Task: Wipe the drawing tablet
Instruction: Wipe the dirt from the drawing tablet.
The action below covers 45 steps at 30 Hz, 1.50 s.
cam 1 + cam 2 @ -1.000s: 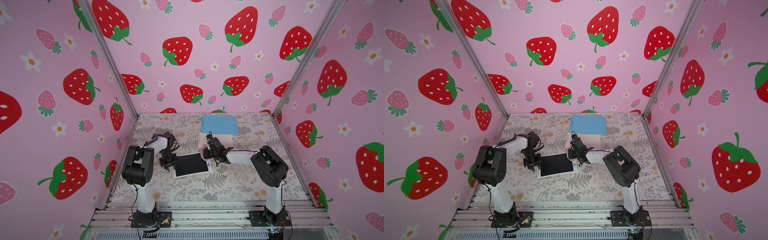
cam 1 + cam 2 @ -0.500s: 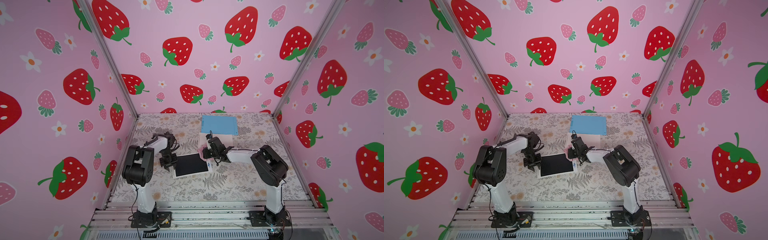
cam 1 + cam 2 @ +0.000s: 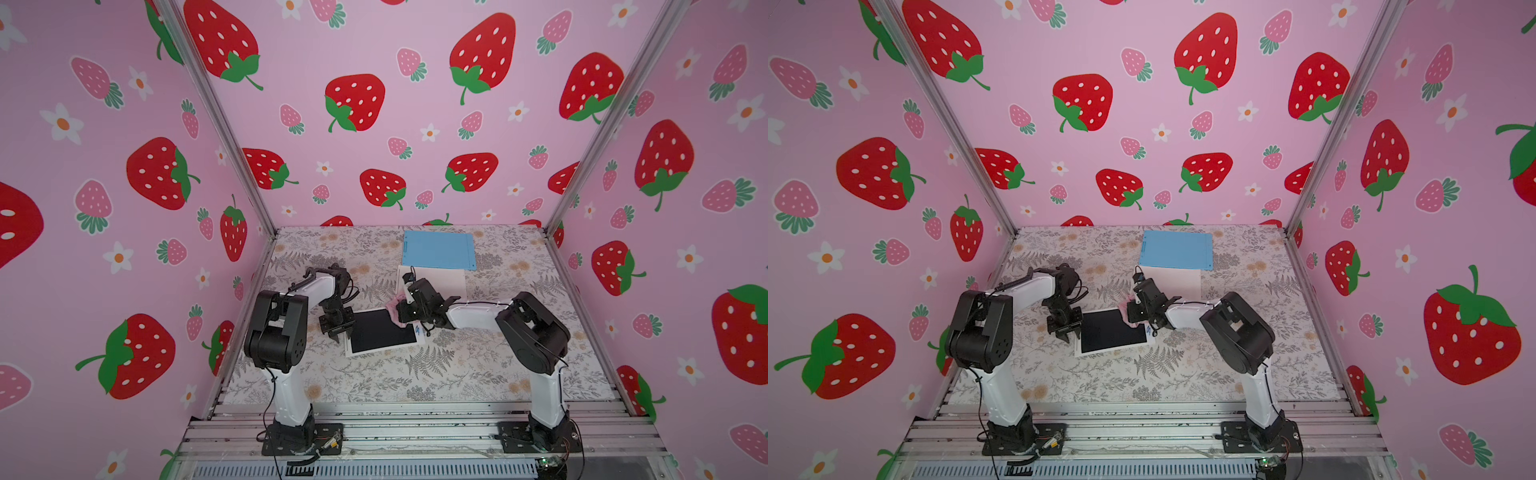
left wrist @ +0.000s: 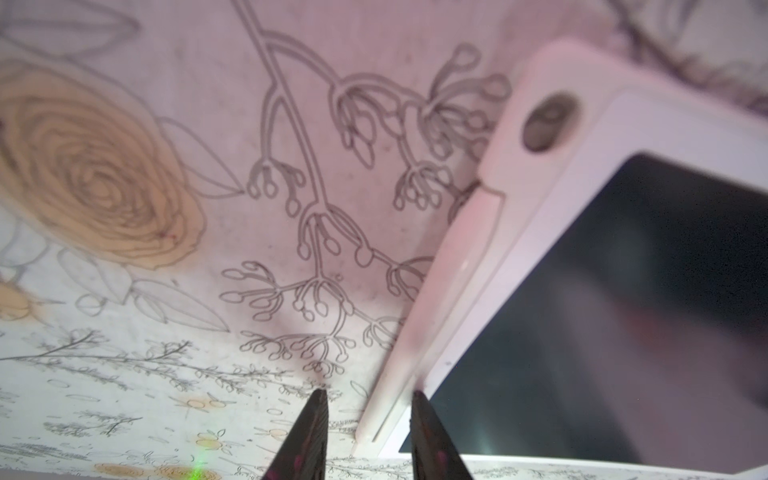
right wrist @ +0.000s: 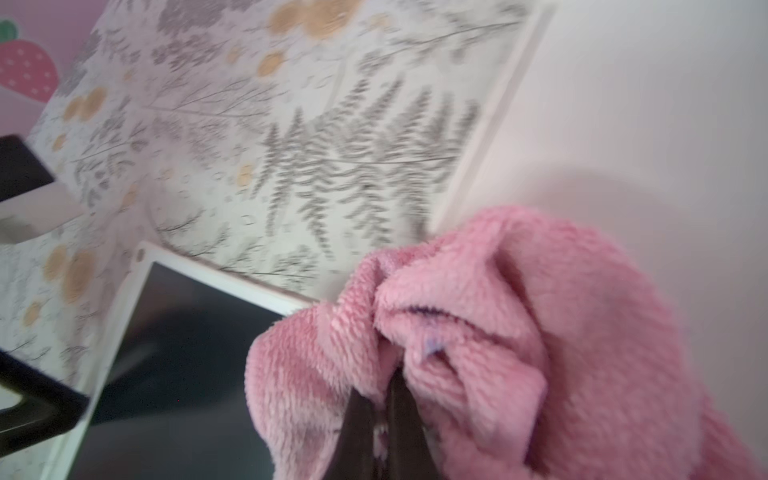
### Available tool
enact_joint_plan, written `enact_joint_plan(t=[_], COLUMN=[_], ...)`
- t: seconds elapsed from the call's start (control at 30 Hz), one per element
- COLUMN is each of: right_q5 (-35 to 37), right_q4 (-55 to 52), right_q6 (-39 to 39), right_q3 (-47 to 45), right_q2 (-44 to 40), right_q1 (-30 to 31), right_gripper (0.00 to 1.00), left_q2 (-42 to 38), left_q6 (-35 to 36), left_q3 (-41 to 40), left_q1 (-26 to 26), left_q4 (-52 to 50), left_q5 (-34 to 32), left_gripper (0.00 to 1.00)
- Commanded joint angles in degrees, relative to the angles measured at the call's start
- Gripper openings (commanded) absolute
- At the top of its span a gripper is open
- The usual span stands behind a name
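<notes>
Pink fluffy cloth (image 5: 478,332) is bunching around the right pincer (image 5: 382,415), whose jaws are pinching it tightly. In both top views this cloth (image 3: 394,309) is resting on the far right corner of the drawing tablet (image 3: 380,332), touching the dark screen and white frame there. The left pincer (image 4: 365,432) is standing at the tablet's opposite, left edge with its jaws narrowly parted, straddling the white rim (image 4: 415,332); one finger (image 4: 432,436) is lying over the tablet and the other is over the floral surface (image 4: 166,208). Whether the fingers are pressing the rim cannot be told. The tablet (image 3: 1113,332) is lying flat between the two arms, slightly turned, near the middle of the surface (image 3: 1142,374). Just beyond the right pincer (image 3: 401,311), a white sheet (image 3: 449,280) is lying flat, with a blue board (image 3: 438,250) overlapping its far edge.
</notes>
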Motion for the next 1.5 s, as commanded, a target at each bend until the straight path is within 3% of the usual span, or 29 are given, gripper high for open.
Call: enact_joint_plan(t=[0.0, 0.13, 0.2, 0.4, 0.5, 0.6, 0.73, 0.8, 0.9, 1.0, 1.1, 1.2, 1.27, 1.33, 1.47], right_q5=[1.4, 0.8, 1.4, 1.7, 1.8, 0.8, 1.0, 1.7, 0.3, -0.1, -1.9, -2.7, -2.8, -2.5, -3.3], right_q4=[-6.9, -8.6, -10.2, -9.0, -7.9, -7.3, -9.8, -10.4, -9.6, -9.1, -8.8, -10.6, -12.5, -13.2, -12.1], right_q6=[-1.7, -3.7, -2.1, 1.4, -1.7, -2.2, -1.7, 1.0, 4.6, 3.2, 1.5, 0.2, 0.6, 2.7, 4.7], right_q3=[-2.9, 7.6, 10.4, -2.5, -7.3, -5.5, 3.9, 3.5, -3.1, -8.4, -7.6, 0.8, 5.8, 5.5, -4.0], right_q2=[0.1, 5.2, 6.7, 0.7, -3.0, -2.9, 2.3, 2.7, 0.1, -3.0, -3.4, 1.0, 4.3, 4.9, 0.6], right_q1=[0.5, 10.8, 11.8, 0.8, 0.4, 6.7, 14.5, 12.6, 4.8, -0.5, 1.5, 9.9, 12.4, 10.6, 1.9], right_gripper=[0.0, 0.0, 0.0, 0.0, 0.0, 0.0, 0.0, 0.0, 0.0, 0.0, 0.0, 0.0, 0.0, 0.0, 0.0], left_q2=[4.0, 4.1, 4.1, 4.1, 4.1, 4.1, 4.2, 4.3, 4.2, 4.3, 4.4, 4.4, 4.4, 4.5, 4.5], left_q6=[0.4, 0.5, 0.6, 0.6, 0.9, 0.8, 0.7, 0.7, 0.7, 0.6, 0.7, 0.7, 0.6, 0.6, 0.6], left_q3=[-1.7, -1.7, -1.6, -1.5, -1.5, -1.5, -1.3, -1.3, -1.3, -1.3, -1.2, -1.1, -1.0, -0.9, -0.7], left_q1=[0.2, 0.2, 0.2, 0.2, 0.2, 0.2, 0.3, 0.3, 0.3, 0.3, 0.3, 0.3, 0.3, 0.3, 0.3], left_q4=[1.4, 1.4, 1.2, 1.3, 1.3, 1.4, 1.2, 1.2, 1.2, 1.3, 1.3, 1.2, 1.0, 1.0, 1.0], left_q5=[-6.4, -6.3, -6.2, -6.0, -5.8, -5.8, -5.7, -5.6, -5.6, -5.5, -5.5, -5.5, -5.4, -5.3, -5.1], left_gripper=[0.33, 0.33, 0.33, 0.33, 0.33, 0.33, 0.32, 0.32, 0.32, 0.32, 0.32, 0.32, 0.32, 0.32, 0.31])
